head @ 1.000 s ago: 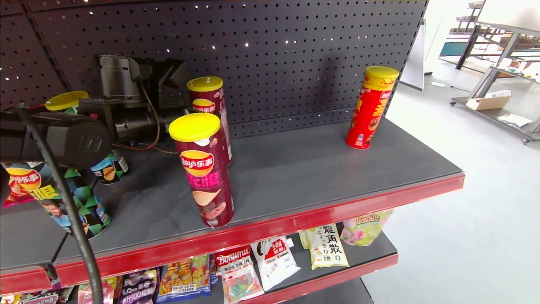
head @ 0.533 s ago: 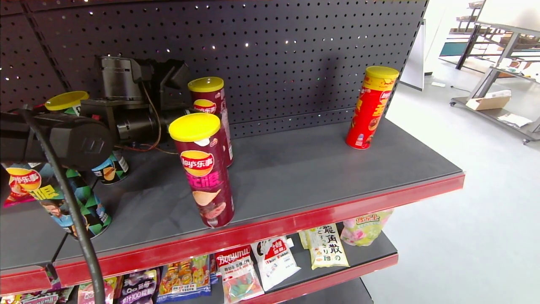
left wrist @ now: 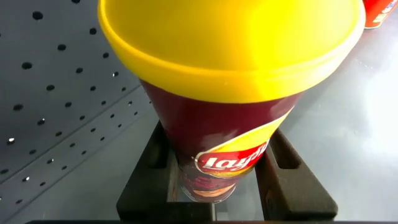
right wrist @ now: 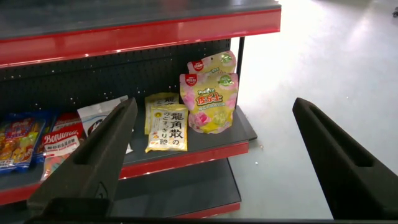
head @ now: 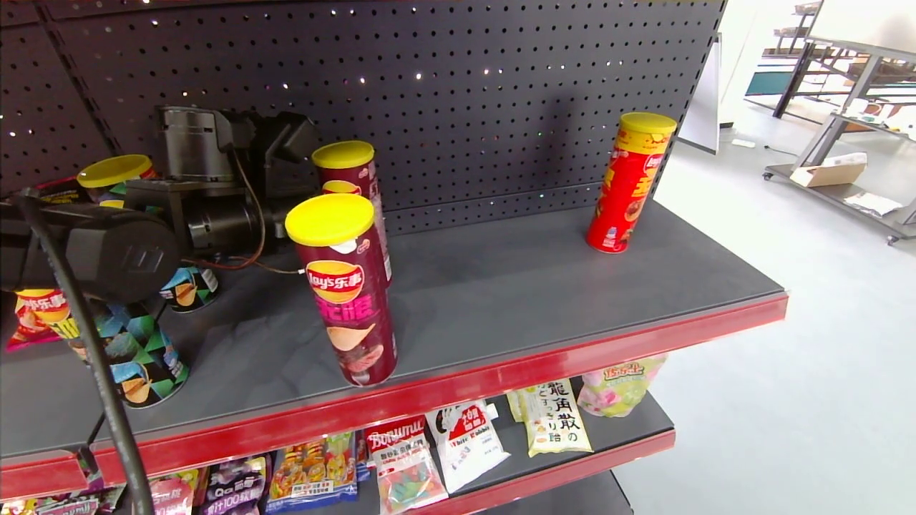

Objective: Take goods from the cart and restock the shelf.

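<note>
Where the shelf [head: 515, 300] meets its red front edge, front can: maroon chip can [head: 347, 293], upright, yellow lid on.
Front-left corner: teal patterned can [head: 139, 357], upright.
Right gripper [right wrist: 214, 106]: fingers wide apart, holding nothing, facing snack bags [right wrist: 165, 124] on the lower shelf [right wrist: 186, 160].
Left gripper [left wrist: 217, 186]: clamped on a second maroon can [left wrist: 230, 124], upright near the back edge by the pegboard [head: 465, 86].
Near back-right corner: red chip can [head: 630, 186], upright.
Room: pale floor [head: 787, 400] beyond the right edge.
</note>
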